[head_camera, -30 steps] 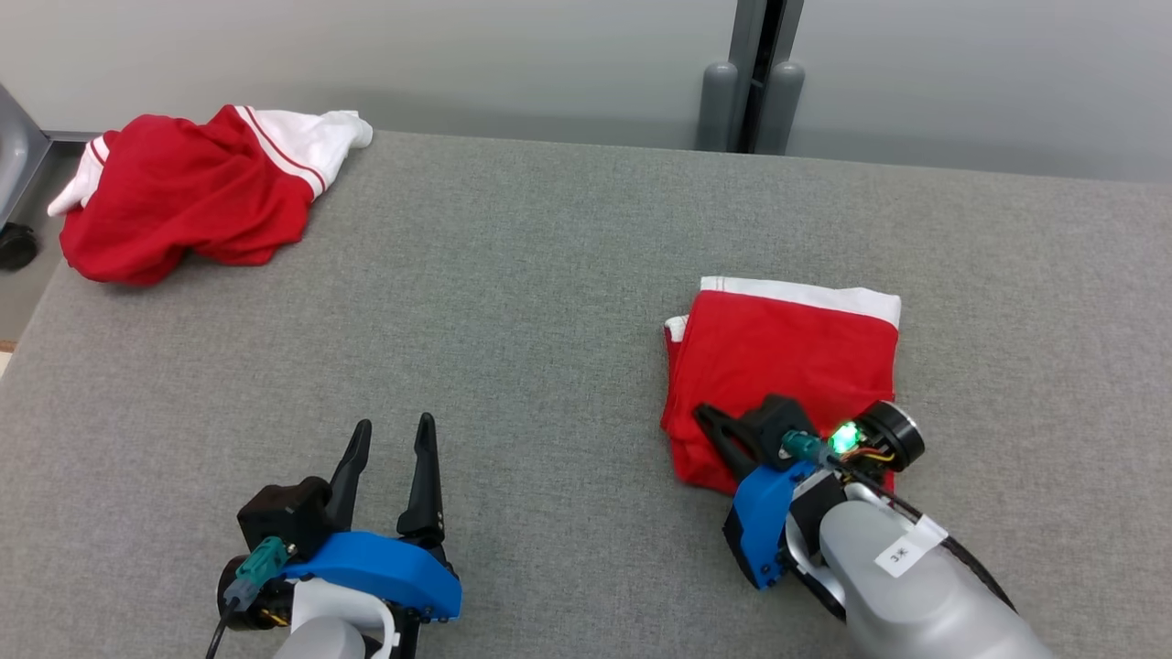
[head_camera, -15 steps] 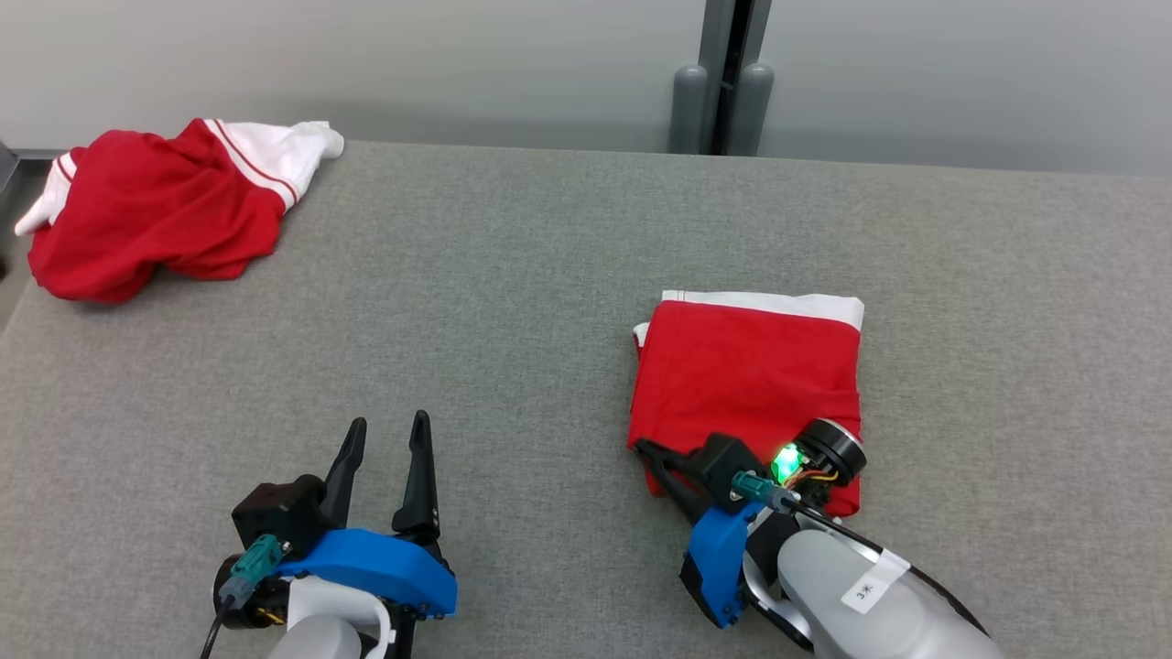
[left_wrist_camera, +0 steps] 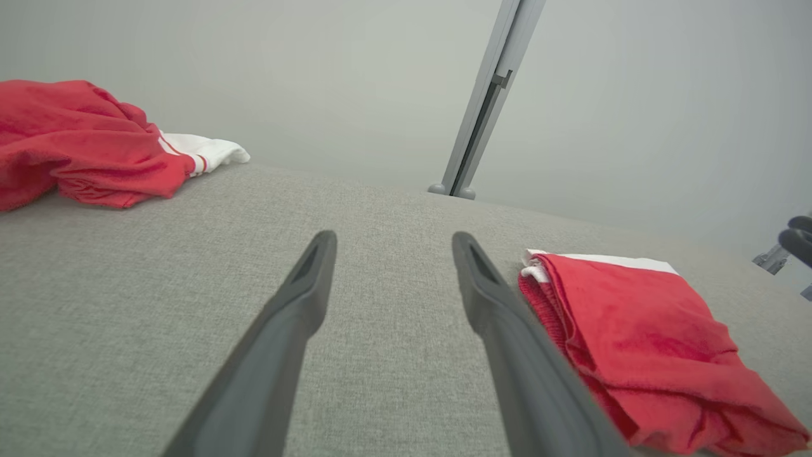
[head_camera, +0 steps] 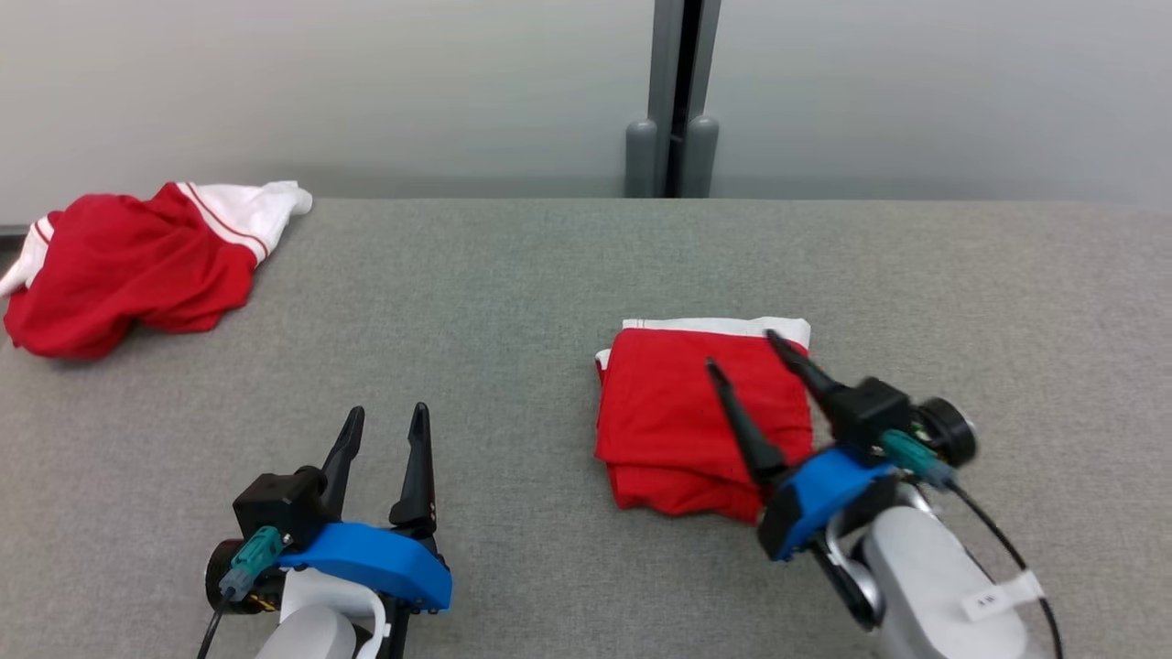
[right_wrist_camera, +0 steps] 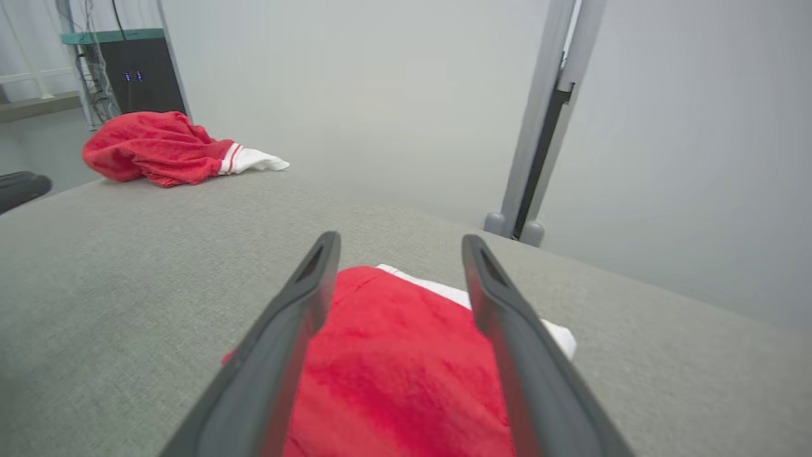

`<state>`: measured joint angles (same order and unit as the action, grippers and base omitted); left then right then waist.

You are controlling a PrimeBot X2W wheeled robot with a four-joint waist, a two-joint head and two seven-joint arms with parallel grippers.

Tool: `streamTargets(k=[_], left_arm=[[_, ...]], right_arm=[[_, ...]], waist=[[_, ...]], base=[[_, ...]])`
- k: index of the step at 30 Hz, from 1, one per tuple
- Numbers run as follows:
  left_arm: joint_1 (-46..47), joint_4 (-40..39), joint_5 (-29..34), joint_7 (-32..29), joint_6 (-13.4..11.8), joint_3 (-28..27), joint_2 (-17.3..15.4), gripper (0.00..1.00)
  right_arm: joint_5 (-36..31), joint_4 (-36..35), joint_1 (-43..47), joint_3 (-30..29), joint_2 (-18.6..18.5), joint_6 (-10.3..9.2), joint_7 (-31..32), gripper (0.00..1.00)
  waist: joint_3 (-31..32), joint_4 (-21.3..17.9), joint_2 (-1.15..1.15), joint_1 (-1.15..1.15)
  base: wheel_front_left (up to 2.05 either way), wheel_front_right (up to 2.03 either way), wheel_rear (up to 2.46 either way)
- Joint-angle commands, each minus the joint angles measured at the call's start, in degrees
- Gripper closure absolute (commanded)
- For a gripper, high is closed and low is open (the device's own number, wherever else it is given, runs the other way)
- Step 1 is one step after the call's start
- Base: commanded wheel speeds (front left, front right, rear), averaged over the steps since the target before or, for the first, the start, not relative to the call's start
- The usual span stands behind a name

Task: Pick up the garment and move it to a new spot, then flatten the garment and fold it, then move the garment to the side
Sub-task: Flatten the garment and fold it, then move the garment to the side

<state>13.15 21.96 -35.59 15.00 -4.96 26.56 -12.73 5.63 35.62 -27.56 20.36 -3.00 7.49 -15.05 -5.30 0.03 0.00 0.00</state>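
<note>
The garment [head_camera: 664,416] lies folded into a flat red rectangle, white along its far edge. The right gripper [head_camera: 740,350] over it and the left gripper [head_camera: 387,410] both stand wide and empty.

Grey fabric-covered table [head_camera: 513,302]: surface flat, far edge running along a pale wall. Two items lie directly on it. Folded garment [head_camera: 678,412], red with a white band along its far edge, lies flat right of centre. Crumpled garment [head_camera: 119,265], red with white striped trim, lies heaped at the far left corner, well apart from the first.
</note>
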Motion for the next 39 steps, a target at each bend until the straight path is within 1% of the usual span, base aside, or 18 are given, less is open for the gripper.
streamTargets(k=[1,3,8,11,14,18,25,39], left_arm=[[0.84,0.21,0.65,0.25,0.38,-0.59,0.05,0.00],[0.17,0.38,1.36,0.25,0.29,-1.00,0.36,0.00],[-2.62,-0.42,2.95,0.23,0.69,-3.40,1.76,0.00],[-5.45,-1.13,4.27,0.20,0.73,-5.34,2.89,0.00],[-7.76,-1.26,5.68,0.21,1.21,-6.99,3.17,0.00],[-9.89,-1.80,7.28,0.21,1.45,-9.15,3.68,0.00],[-10.92,-1.55,9.54,0.21,2.78,-11.93,4.54,0.00],[-11.16,-0.50,12.41,0.21,4.70,-14.51,6.42,0.00]], right_arm=[[-1.05,-1.94,3.25,-4.23,-0.08,0.00,-0.18,0.00],[-1.92,-4.00,5.81,-8.17,0.04,0.00,-0.19,0.00],[-0.26,-9.93,13.38,-15.35,0.06,0.00,-0.18,0.00],[0.72,-12.72,17.83,-18.00,0.10,0.00,-0.18,0.00],[1.12,-14.48,21.37,-19.86,0.08,0.00,-0.18,0.00],[0.62,-15.76,23.81,-20.36,0.09,0.00,-0.18,0.00],[0.67,-15.59,24.25,-19.68,0.10,0.00,-0.18,0.00],[0.22,-14.37,23.10,-19.51,0.09,0.00,-0.18,0.00]], waist=[[1.12,-1.00,0.00,0.00],[1.69,-1.48,0.00,0.00],[2.81,-2.06,0.00,0.00],[3.18,-2.33,0.00,0.00],[3.27,-2.52,0.00,0.00],[3.13,-2.87,0.00,0.00],[3.22,-2.72,0.00,0.00],[3.04,-2.05,0.00,0.00]], base=[[0.00,0.00,0.00],[0.00,0.00,0.00],[0.00,0.00,0.00],[0.00,0.00,0.00],[0.00,0.00,0.00],[0.00,0.00,0.00],[0.00,0.00,0.00],[0.00,0.00,0.00]])
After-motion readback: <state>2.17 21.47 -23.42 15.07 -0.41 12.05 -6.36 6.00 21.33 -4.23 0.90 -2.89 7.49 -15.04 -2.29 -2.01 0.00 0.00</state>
